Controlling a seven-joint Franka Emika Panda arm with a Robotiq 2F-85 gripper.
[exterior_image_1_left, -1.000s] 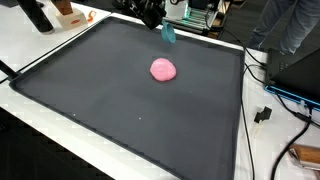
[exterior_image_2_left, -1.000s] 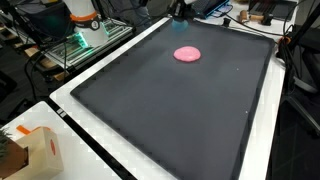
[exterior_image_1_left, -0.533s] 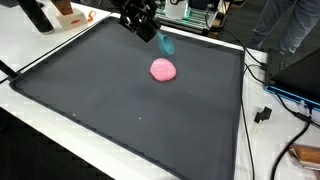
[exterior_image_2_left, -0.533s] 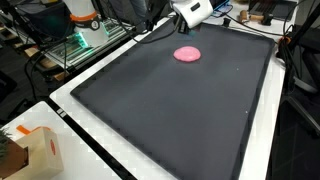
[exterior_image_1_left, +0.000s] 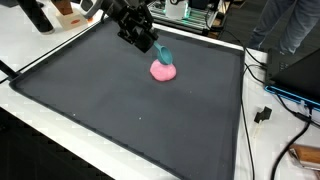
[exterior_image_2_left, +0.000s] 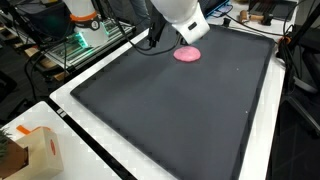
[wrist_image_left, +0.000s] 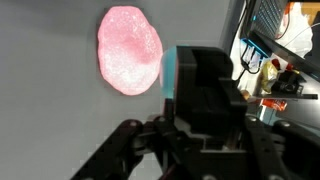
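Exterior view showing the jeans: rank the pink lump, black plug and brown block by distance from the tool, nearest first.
1. Pink lump: right under the tool, centre.
2. Black plug: far right, mid-height.
3. Brown block: bottom right corner.

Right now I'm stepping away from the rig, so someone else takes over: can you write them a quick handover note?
Tool: looks shut on a teal piece, over the black mat.
Pink lump: lies on the mat, with the teal piece's tip at its edge; contact unclear.
Done: teal piece in the grasp, at the lump.
Left: lump looks whole, unworked.
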